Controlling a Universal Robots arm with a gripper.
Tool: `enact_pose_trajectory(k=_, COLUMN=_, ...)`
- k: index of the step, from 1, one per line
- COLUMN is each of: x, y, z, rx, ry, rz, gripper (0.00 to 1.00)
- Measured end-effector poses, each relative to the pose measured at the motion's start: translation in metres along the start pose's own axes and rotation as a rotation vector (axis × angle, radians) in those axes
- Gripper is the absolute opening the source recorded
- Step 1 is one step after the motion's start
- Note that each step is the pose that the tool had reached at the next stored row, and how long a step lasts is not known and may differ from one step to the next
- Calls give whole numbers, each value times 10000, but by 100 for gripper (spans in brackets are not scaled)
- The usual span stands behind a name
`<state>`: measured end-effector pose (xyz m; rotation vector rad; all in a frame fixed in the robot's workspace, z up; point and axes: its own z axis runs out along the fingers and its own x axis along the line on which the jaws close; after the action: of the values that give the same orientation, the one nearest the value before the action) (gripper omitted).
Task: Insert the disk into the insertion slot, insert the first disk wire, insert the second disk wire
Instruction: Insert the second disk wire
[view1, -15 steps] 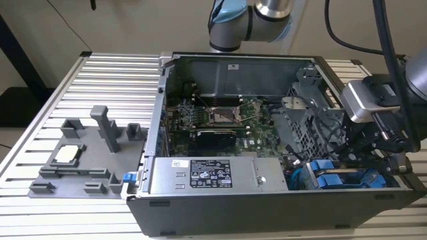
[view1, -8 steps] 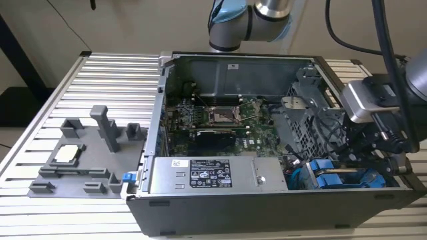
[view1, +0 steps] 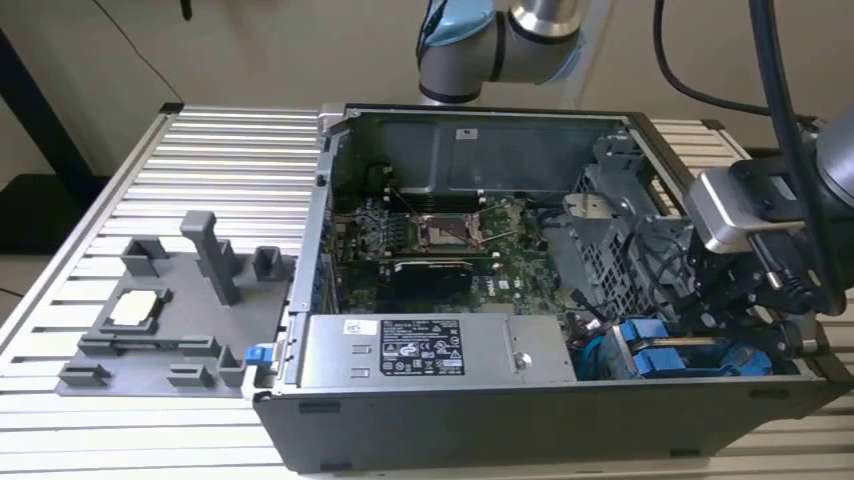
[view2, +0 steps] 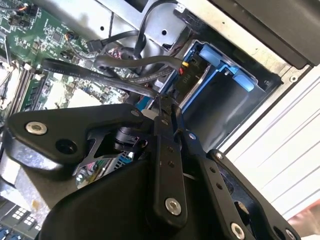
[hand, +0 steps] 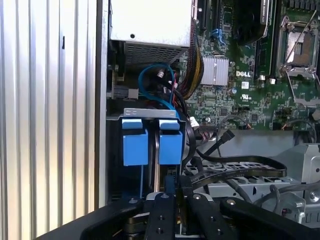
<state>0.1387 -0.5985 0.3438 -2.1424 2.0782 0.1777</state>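
Note:
Two blue-carriered drives stand side by side in the drive bay at the case's front corner. The disk (hand: 170, 146) is the one in line with my gripper (hand: 172, 194), with the other drive (hand: 135, 146) beside it. In the exterior view the blue carriers (view1: 674, 358) sit low at the exterior view's right, under the arm's wrist. In the second wrist view my gripper (view2: 162, 109) hovers at the disk's blue carrier (view2: 216, 59). Its fingers are drawn together on the end of a black disk wire (hand: 227, 165) that loops back over the bay.
The open computer case (view1: 534, 420) lies on a slatted metal table (view1: 214, 160). Inside are the motherboard (view1: 441, 235), the power supply (view1: 420, 350), a blue cable loop (hand: 155, 80) and black cable bundles (view2: 120, 70). A grey fixture tray (view1: 160, 310) stands at the exterior view's left.

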Motion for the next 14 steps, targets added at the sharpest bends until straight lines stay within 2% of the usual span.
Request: enact_pose_trajectory(k=14, x=17, y=-30, z=77, rx=105, ry=18, rz=160, gripper=16)
